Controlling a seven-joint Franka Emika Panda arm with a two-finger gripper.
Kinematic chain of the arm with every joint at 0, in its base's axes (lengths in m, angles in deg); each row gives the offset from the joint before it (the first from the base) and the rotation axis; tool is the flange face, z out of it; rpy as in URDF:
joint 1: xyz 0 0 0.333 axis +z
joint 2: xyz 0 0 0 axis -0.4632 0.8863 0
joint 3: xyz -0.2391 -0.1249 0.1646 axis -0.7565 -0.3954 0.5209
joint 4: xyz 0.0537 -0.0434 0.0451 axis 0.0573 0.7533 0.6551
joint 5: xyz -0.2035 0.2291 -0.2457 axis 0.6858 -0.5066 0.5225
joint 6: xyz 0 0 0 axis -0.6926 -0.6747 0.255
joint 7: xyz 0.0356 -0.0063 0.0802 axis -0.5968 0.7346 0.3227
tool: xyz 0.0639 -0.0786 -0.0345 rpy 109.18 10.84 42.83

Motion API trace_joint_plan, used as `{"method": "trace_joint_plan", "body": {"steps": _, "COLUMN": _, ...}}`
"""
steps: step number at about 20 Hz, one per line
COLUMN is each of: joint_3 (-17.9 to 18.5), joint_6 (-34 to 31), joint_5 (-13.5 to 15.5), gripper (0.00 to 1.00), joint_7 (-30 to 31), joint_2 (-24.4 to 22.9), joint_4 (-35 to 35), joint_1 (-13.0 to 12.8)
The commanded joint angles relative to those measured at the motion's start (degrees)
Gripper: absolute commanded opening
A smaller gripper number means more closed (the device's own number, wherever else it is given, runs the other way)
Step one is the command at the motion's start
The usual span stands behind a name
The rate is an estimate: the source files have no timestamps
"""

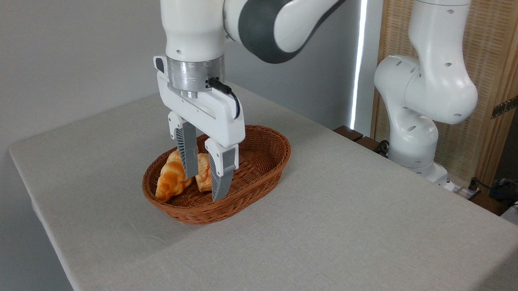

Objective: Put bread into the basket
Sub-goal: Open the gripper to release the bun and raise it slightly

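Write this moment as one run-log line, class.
pincer: open, over basket | bread: lying in basket, left end, not gripped | table: basket resting on it

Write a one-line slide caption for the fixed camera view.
Panda gripper poised open over the wicker basket, where golden bread lies at its left end.

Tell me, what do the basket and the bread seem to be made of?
Basket: woven wicker, reddish-brown, judging by the braided rim and ribbed walls. Bread: its glossy orange-golden surface looks unusually shiny, so it may be a plastic or foam replica; the picture cannot settle this.
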Motion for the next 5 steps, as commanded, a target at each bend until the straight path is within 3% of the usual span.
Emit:
{"method": "trace_joint_plan", "body": {"steps": 1, "joint_3": 3.40, "joint_6": 0.10, "joint_5": -0.14, "gripper": 1.00, "joint_7": -3.61, "joint_2": -0.49, "joint_4": -0.49, "joint_1": -0.30}}
{"method": "trace_joint_plan", "body": {"steps": 5, "joint_3": 4.54, "joint_6": -0.34, "joint_5": -0.05, "gripper": 1.00, "joint_7": -3.44, "joint_2": -0.66, "joint_4": -0.75, "joint_1": -0.30}}
